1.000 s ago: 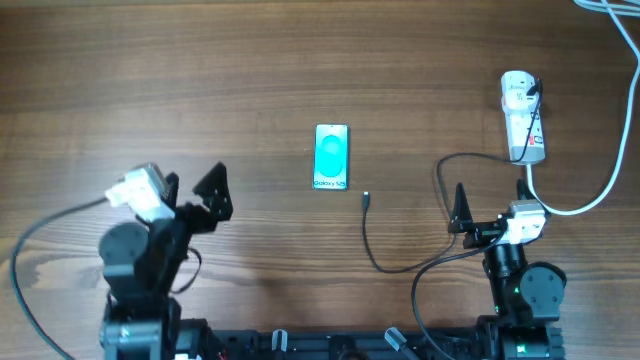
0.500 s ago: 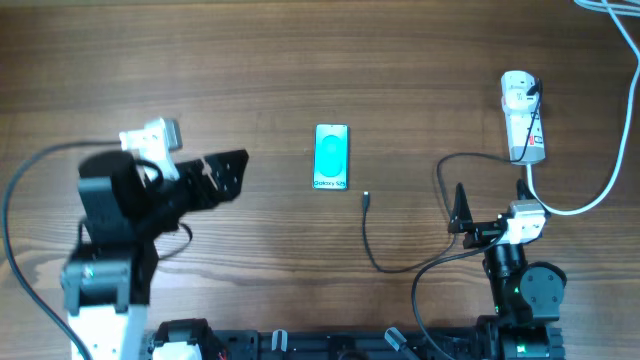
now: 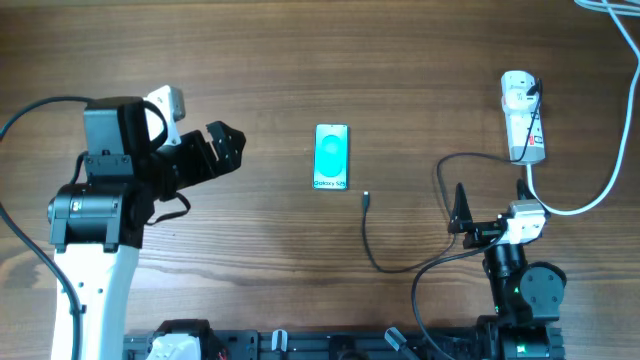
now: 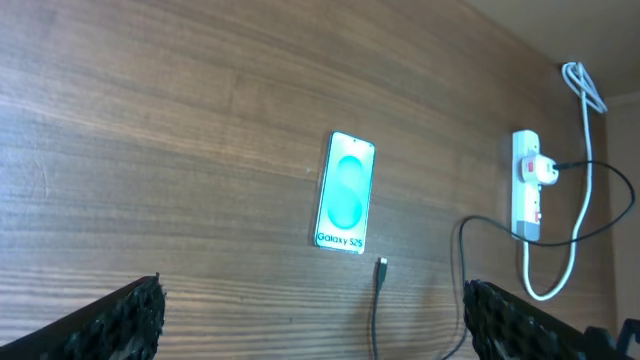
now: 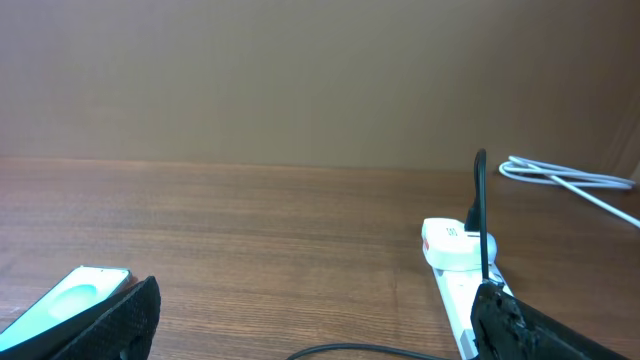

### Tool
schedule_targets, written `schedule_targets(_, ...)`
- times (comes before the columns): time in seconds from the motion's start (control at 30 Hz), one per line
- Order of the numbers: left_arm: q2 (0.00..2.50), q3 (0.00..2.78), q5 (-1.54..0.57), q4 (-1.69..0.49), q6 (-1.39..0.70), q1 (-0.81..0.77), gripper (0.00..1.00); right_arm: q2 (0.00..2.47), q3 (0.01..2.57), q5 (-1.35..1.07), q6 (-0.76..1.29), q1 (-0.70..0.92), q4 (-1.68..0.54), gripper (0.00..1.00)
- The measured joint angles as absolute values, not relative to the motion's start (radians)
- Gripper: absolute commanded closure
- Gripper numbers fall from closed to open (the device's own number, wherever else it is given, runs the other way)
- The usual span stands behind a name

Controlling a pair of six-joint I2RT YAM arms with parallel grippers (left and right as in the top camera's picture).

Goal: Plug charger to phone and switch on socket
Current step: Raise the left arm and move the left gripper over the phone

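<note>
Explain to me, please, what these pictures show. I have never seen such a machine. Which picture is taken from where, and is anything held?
These are two robot arms at a wooden table. The overhead picture looks straight down. The other two come from a camera on each wrist, so the dark shapes in their lower corners are that arm's own fingers. On the table lie a phone with a lit turquoise screen, a thin black charger cable whose free tip lies near the phone, not plugged in, and a white socket strip. The left end effector and the right end effector are both open and hold nothing.
</note>
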State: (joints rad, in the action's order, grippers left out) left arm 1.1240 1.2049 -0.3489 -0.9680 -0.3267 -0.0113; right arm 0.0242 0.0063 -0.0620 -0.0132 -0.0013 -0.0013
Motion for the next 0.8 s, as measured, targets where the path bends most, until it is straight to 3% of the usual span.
schedule_targets(0.8,1.124,1.205,-0.349,-1.026,-0.328,-0.011,0.0,0.043,0.006,-0.062,-0.013,-0.001,-0.001,0.0)
